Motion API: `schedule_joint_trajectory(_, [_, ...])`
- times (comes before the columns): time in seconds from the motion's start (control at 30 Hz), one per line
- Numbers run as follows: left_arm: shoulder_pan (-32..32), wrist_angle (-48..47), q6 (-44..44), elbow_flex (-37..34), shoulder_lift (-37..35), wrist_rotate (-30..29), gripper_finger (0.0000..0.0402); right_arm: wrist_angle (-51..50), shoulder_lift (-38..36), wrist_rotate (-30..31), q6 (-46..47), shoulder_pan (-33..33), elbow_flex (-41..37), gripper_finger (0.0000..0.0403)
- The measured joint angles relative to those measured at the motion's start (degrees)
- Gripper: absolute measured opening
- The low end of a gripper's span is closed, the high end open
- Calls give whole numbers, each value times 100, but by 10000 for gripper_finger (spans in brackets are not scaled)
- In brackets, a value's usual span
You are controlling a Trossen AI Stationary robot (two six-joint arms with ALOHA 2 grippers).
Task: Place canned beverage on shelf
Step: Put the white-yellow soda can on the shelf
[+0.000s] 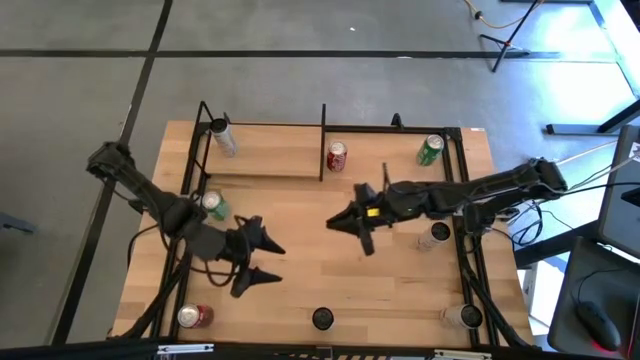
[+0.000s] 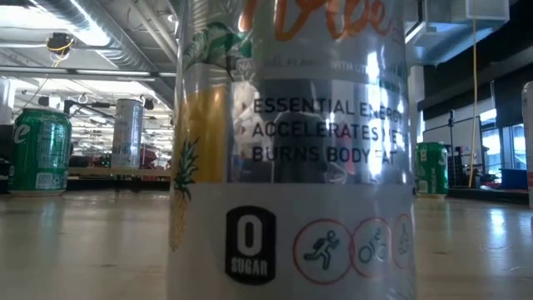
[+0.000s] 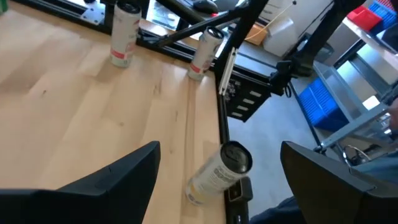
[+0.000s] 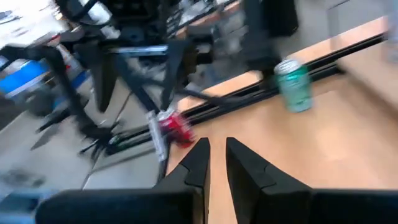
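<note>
Right against the low camera we see a tall silver can [image 2: 291,150], its label showing a zero-sugar badge, standing at the near edge of the bench [image 1: 300,230]. From above, we find the shelf [image 1: 270,160] along the far side of the bench, with a silver can [image 1: 224,137] at its left end, a red can [image 1: 337,155] beside its middle rod, and a green can [image 1: 430,150] further right. Our left gripper [image 1: 262,262] hangs over the near-left part of the bench, jaws spread wide and holding nothing. Our right gripper [image 1: 345,222] sits above the middle of the bench, just in front of the shelf; its jaws are nearly together and empty. More cans stand around the bench edges, including a red one [image 1: 194,316] at the near-left corner.
</note>
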Motion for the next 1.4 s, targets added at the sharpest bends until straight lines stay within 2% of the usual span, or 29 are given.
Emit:
schedule_joint_trajectory(0.1, [-211,65,-156,0,111,-184,325,4,349,-287,-26,268,342,58])
schedule_joint_trajectory(0.2, [-393,121,-286,0,256,-280,325,15,626,-319,-170,610,635,101])
schedule_joint_trajectory(0.43, [-669,122,-662,-4,635,-378,325,-325,957,609,-241,1241,1028,240])
schedule_joint_trajectory(0.53, [-721,184,-743,-4,758,-444,325,-771,961,645,-280,1428,1090,286])
schedule_joint_trajectory(0.63, [-720,384,-739,-4,905,-445,325,-1112,918,561,-208,1599,1107,315])
schedule_joint_trajectory(0.87, [-702,1018,-463,-7,1572,-418,325,-1753,854,738,299,2099,1113,334])
schedule_joint_trajectory(1.2, [-384,2343,547,-4,2489,-81,325,-2660,856,2567,714,2961,1109,320])
schedule_joint_trajectory(1.4, [-311,3058,983,-4,2849,-41,325,-2838,856,3032,993,3115,1107,320])
